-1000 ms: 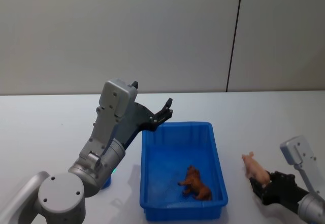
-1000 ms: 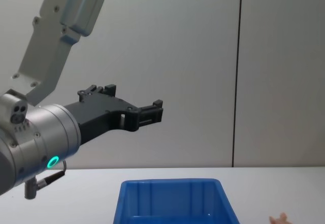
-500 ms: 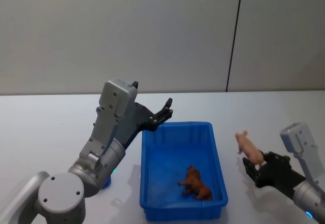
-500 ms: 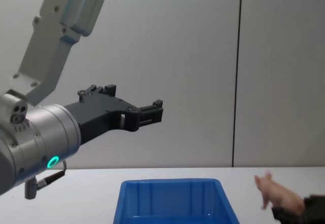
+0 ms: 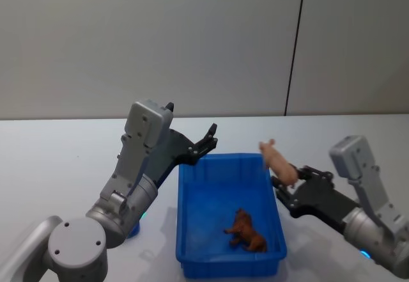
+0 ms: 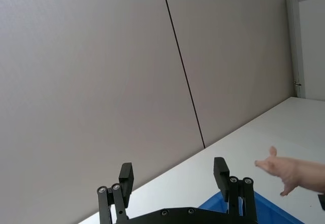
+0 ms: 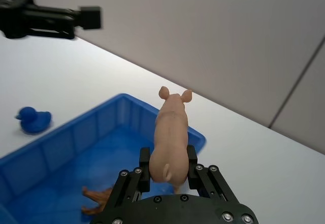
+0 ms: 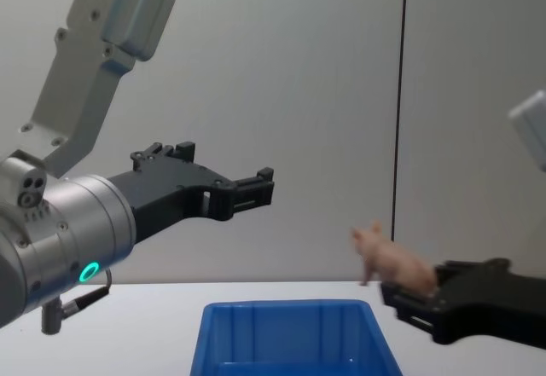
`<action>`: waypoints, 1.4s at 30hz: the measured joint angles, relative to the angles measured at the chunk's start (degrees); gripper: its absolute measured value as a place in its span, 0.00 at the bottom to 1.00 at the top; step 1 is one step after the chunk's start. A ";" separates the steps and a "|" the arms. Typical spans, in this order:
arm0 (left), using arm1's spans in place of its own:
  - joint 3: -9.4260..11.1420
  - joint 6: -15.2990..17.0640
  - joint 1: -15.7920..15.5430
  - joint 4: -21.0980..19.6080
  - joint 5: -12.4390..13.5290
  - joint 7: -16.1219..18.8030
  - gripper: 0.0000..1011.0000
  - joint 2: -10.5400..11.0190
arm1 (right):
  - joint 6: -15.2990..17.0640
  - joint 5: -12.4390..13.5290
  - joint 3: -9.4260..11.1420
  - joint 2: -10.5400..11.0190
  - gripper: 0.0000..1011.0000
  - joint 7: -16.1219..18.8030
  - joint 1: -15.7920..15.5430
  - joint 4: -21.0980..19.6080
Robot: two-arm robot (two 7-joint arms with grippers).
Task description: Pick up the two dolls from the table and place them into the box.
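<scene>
**Q:** Where is the pink pig doll?

**Me:** It is clamped by its rump between the fingers of my right gripper, snout pointing away from me. In the head view it hangs in the air right of centre, about over the right rim of the box and well above the bench.

**Q:** And the left arm?

**Me:** The left gripper is raised at the box's upper-left corner. Its fingers are spread with nothing between them.

**Q:** What could go wrong from here?

**Me:** Letting go too soon is the main risk. I judge the pig is above the rim and not over the floor of the box. A drop from here could strike the thick edge and bounce out onto the bench. The grip is also only on the hind end, so a sharp swing might tip the pig loose.

**Q:** What else matters?

**Me:** A brown toy animal lies in the lower part of the box, and the pig could bounce off it. The blue duck doll sits on the bench outside the box, on the side away from the pig.
</scene>
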 joint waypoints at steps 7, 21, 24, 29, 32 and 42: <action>0.00 0.00 0.00 0.00 0.00 0.00 0.99 0.00 | 0.10 -1.49 -1.70 -1.62 0.47 2.69 0.88 -0.41; 0.00 0.00 0.00 0.00 0.00 0.00 0.99 0.00 | 0.50 -2.55 -2.60 -2.38 0.89 2.33 1.22 0.38; 0.00 0.00 0.00 0.00 0.00 0.00 0.99 0.00 | 0.26 -2.34 -2.24 -2.05 0.95 1.92 1.18 0.50; 0.00 0.00 0.00 0.00 0.00 0.00 0.99 0.00 | -0.32 -1.18 -0.97 -0.63 0.99 0.84 0.76 0.87; 0.00 0.00 0.00 0.00 0.00 0.00 0.99 0.00 | -0.47 -0.75 -0.42 0.02 0.99 0.65 0.53 1.09; -0.03 0.04 0.03 -0.03 0.04 0.01 0.99 -0.01 | -0.83 0.68 1.46 2.37 0.99 0.36 -0.34 2.01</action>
